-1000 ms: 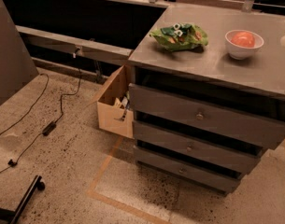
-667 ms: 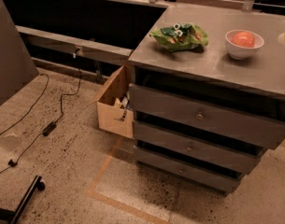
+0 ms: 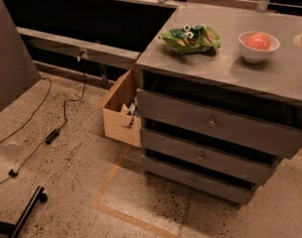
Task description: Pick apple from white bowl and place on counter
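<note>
1. A speckled, stone-like floor (image 3: 56,182) was seen, crossed by a thin black cable (image 3: 52,135).
2. The counter (image 3: 225,66), a flat matte grey top, was borne by a cabinet of three drawers (image 3: 180,110) fitted with small round knobs (image 3: 211,123).
3. A tan cardboard box (image 3: 118,127) was set against the cabinet's side.
4. A crumpled green snack bag (image 3: 190,38) was laid on the counter; its print could not be read.
5. The white bowl (image 3: 257,57), round and plain, was stood on the counter, near the bag but apart from it.
6. The apple (image 3: 258,41), round and reddish-orange, was held inside the white bowl.
7. The gripper was not caught in the camera view; whether its claw was apart or together could not be told.
</note>
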Motion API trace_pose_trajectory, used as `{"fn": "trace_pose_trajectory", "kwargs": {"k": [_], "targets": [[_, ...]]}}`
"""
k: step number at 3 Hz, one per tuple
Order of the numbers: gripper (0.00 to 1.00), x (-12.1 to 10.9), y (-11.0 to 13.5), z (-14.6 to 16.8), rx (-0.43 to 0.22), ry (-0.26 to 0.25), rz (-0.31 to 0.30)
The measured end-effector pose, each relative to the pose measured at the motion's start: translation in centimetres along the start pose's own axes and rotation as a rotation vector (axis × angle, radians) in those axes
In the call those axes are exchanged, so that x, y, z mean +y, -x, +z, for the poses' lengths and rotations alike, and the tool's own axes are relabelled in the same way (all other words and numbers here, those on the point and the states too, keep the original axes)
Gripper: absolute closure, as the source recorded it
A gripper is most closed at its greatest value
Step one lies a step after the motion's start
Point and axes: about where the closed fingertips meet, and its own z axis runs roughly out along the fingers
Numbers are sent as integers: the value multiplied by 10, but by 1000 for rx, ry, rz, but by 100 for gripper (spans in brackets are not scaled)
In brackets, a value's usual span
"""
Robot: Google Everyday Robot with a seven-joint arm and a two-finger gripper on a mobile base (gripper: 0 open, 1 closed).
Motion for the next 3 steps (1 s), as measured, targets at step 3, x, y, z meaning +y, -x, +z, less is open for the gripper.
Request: {"fn": "trace_pose_trajectory", "kwargs": {"k": [3], "targets": [[14,24,8,51,-26,117,88]]}}
